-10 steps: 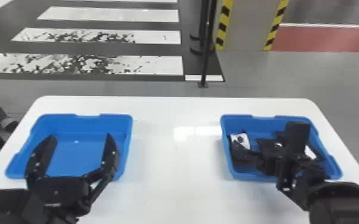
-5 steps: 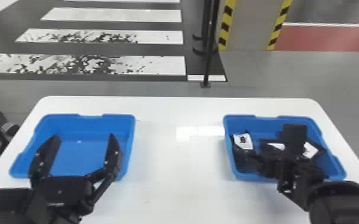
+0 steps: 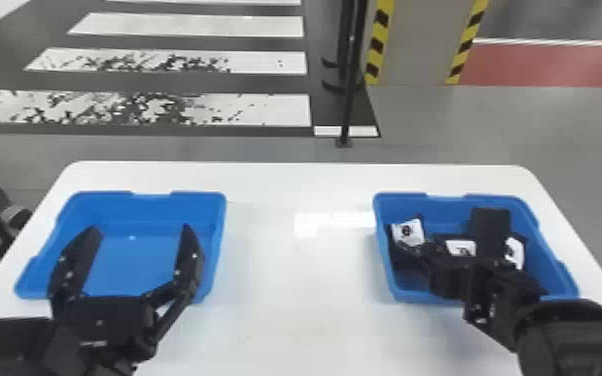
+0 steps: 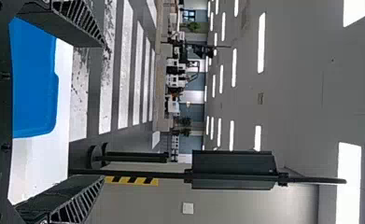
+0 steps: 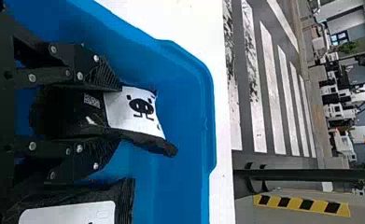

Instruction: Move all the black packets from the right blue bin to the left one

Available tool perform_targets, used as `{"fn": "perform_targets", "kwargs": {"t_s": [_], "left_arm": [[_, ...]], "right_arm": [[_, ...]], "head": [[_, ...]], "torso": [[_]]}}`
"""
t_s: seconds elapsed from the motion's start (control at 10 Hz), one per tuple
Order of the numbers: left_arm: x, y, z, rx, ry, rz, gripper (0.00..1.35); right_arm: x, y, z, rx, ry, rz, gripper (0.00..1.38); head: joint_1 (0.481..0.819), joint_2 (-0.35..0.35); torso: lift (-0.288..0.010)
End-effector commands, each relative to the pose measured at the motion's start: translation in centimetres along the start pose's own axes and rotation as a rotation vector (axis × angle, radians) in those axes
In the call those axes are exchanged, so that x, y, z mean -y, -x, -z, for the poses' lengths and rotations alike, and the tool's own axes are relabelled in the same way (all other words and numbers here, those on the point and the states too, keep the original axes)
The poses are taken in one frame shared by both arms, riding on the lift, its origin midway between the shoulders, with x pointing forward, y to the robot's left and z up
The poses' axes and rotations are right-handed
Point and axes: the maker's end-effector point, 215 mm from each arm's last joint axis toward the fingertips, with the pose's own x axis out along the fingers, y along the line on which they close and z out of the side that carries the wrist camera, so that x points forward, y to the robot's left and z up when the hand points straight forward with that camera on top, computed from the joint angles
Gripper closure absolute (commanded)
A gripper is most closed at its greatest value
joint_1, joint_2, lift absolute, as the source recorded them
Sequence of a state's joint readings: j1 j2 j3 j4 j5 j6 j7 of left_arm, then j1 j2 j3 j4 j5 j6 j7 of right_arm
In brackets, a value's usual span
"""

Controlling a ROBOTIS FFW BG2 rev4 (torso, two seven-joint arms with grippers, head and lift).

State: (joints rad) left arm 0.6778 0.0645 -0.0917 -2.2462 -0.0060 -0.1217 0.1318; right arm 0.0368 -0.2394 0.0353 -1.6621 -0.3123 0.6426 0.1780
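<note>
And there it is: the right hand point(image 5: 118, 113) has been shifted slightly toward the near-centre side of the right blue plastic bin point(image 3: 440, 207), and more white labelling is now exposed beside it. A glossy black packet with a white pig-face label point(image 5: 140, 107) is clamped between its fingers, so a lift looks due next. Other black, white-labelled packets point(image 3: 515, 251) are left in that bin. Over the left blue plastic bin point(image 3: 115, 212), the left hand point(image 3: 140, 229) is held wide apart, blue floor visible between.
</note>
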Motion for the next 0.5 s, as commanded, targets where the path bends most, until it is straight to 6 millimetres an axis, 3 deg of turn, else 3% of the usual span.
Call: {"fn": "perform_targets", "kwargs": {"t_s": [0.0, 0.2, 0.4], "left_arm": [[0.0, 0.0, -0.1, 0.004, 0.003, 0.0, 0.02], [-0.1, 0.0, -0.6, 0.024, 0.003, -0.003, 0.02], [-0.4, 0.1, -0.9, 0.039, 0.004, -0.01, 0.07]], "right_arm": [[0.0, 0.2, -0.4, 0.01, 0.014, 0.005, 1.15], [-0.1, 1.9, -1.8, 0.076, 0.003, 0.003, 1.15], [-1.1, 5.7, -5.9, 0.201, -0.008, -0.016, 1.15]], "head": [[0.695, -0.022], [0.695, -0.022], [0.695, -0.026]], "torso": [[-0.14], [-0.14], [-0.14]]}}
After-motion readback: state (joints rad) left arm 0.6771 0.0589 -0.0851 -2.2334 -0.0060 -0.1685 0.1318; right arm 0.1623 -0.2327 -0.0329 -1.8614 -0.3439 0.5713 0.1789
